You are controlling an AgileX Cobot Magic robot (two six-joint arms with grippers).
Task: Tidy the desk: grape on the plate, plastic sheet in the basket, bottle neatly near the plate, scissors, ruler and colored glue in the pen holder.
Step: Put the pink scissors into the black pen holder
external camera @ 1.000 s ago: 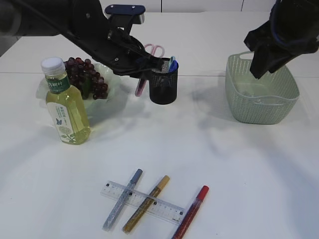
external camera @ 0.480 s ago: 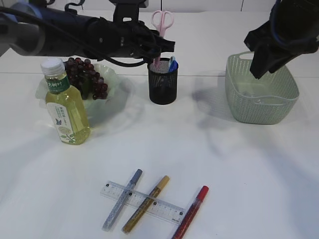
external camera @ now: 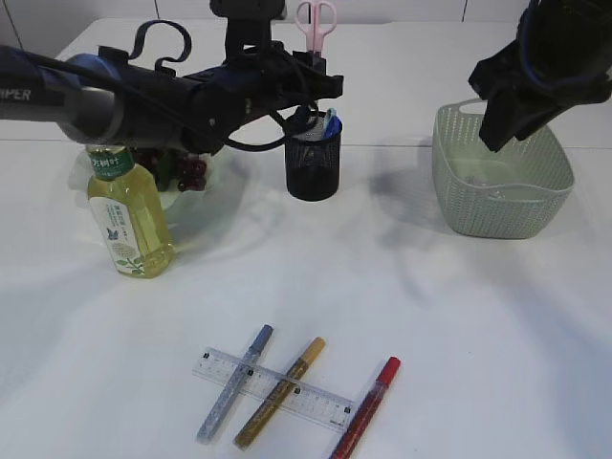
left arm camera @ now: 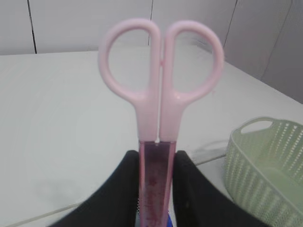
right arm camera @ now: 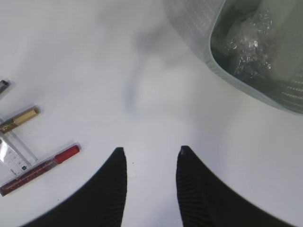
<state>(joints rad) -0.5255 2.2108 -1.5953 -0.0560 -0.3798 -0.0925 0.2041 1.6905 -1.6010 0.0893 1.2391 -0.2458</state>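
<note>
Scissors (left arm camera: 160, 118) clamped upright in left gripper (left arm camera: 156, 177) above holder (external camera: 314, 158); right gripper (right arm camera: 150, 153) open, empty. Grapes (external camera: 186, 172) plated, sheet (right arm camera: 248, 35) in basket (external camera: 502, 206), bottle (external camera: 126, 215) placed; ruler (external camera: 277, 387) and glue (external camera: 282, 390) pending.

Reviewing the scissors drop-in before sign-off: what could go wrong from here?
1. The pink-handled scissors in the left claw stand above the black mesh pen holder, which already holds blue pens; the sheathed blades may catch on them or the rim.
2. A snag could tip the holder.
</note>
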